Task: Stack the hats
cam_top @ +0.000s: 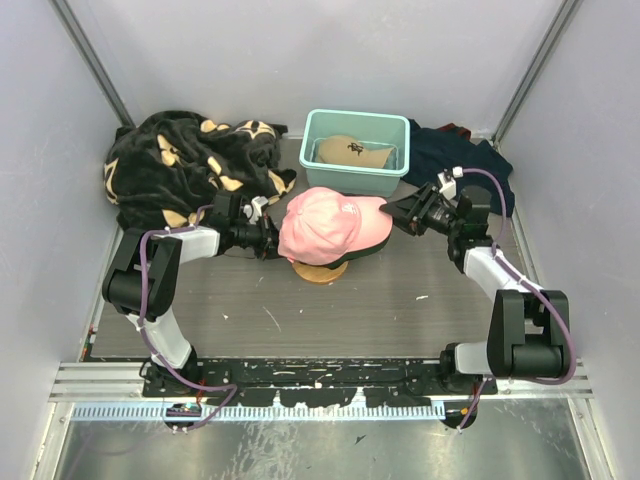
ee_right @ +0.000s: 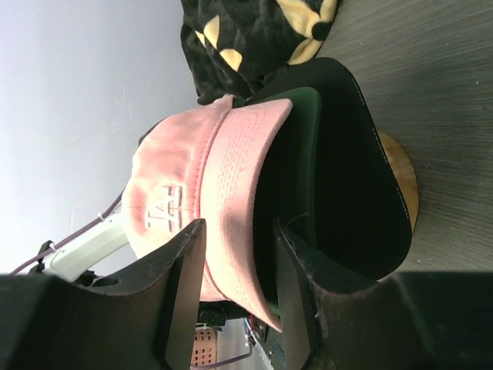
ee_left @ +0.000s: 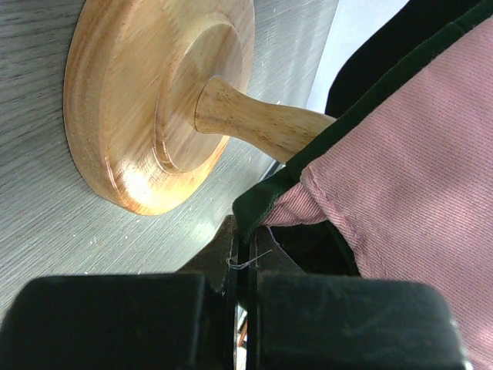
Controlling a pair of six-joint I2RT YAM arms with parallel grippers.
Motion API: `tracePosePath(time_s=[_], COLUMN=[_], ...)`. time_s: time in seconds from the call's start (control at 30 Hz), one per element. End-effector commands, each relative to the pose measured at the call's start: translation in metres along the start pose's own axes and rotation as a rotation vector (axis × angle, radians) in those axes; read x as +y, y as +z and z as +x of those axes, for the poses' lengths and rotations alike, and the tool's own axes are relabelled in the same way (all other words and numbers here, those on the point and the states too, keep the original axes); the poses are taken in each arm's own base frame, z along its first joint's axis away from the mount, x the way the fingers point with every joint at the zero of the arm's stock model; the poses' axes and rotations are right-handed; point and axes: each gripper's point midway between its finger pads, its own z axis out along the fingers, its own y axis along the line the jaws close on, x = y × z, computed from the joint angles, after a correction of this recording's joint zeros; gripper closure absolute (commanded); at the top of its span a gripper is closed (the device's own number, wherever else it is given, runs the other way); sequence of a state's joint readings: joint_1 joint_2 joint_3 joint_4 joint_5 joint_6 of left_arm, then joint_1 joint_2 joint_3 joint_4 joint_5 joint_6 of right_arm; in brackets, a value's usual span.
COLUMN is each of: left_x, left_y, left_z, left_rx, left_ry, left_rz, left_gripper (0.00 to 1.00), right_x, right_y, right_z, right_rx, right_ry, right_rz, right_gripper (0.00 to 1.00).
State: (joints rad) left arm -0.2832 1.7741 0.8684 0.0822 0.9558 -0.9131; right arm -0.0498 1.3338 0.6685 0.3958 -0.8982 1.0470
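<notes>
Closest to the top camera is the metal rail (cam_top: 320, 375) at the near edge, w/ both arm bases bolted on it. Behind it lies the table (cam_top: 400, 310), grey w/ a fine grain, some scratches and small white specks. White walls (cam_top: 300, 50) close it on the left, back and right, so the room is a narrow box.

At ctr is a wooden stand (cam_top: 322, 270), its round base flat on the table. On it sits the pink hat (cam_top: 325, 225), brim toward the right. Under it I see the dark green hat (ee_right: 296, 139) and below that the black hat (ee_right: 347, 169); their brims lie one over the other. The tan hat (cam_top: 350, 152) is apart from them, inside a teal bin (cam_top: 352, 182) at the back.

The left fingers (cam_top: 268, 238) are clenched on the back edge of the dark green hat, just beside the stem of the stand. In the left wrist view the green hem goes right into the closed slit. The right fingers (cam_top: 395, 212) stand apart on both sides of the pink brim; whether they press it, I cannot tell.

Edges: the back row is crowded, w/ a black blanket (cam_top: 180, 160) in the left corner, the bin in the middle and a navy cloth (cam_top: 460, 155) in the right corner. The bin is near the pink crown. Both elbows are near the side walls. Open table lies btw. stand and rail, and to the right front of the stand.
</notes>
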Motion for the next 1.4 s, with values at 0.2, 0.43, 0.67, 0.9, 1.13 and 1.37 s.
tracePosePath(time_s=[0.2, 0.43, 0.67, 0.9, 1.13, 1.37], left_x=[0.005, 0.014, 0.021, 0.023, 0.023, 0.022], left_y=[-0.002, -0.001, -0.002, -0.001, -0.001, -0.002], left_z=[0.0, 0.005, 0.01, 0.01, 0.011, 0.01], left_rx=[-0.007, -0.008, -0.007, -0.007, -0.009, -0.012], left_ry=[-0.02, -0.03, -0.042, -0.045, -0.045, -0.045], left_rz=[-0.028, -0.041, -0.048, -0.051, -0.051, -0.052], left_gripper=[0.98, 0.98, 0.98, 0.98, 0.98, 0.98], right_x=[0.007, -0.023, -0.061, -0.087, -0.114, -0.141], right_y=[0.011, 0.009, -0.001, -0.007, -0.023, -0.035], right_z=[-0.016, -0.004, 0.009, 0.015, 0.014, 0.023], right_rx=[-0.038, -0.019, 0.013, 0.031, 0.03, 0.06], right_ry=[-0.083, -0.08, -0.124, -0.151, -0.194, -0.2], right_rz=[-0.012, 0.084, 0.236, 0.333, 0.502, 0.61], right_gripper=[0.9, 0.99, 0.99, 0.99, 0.99, 0.99])
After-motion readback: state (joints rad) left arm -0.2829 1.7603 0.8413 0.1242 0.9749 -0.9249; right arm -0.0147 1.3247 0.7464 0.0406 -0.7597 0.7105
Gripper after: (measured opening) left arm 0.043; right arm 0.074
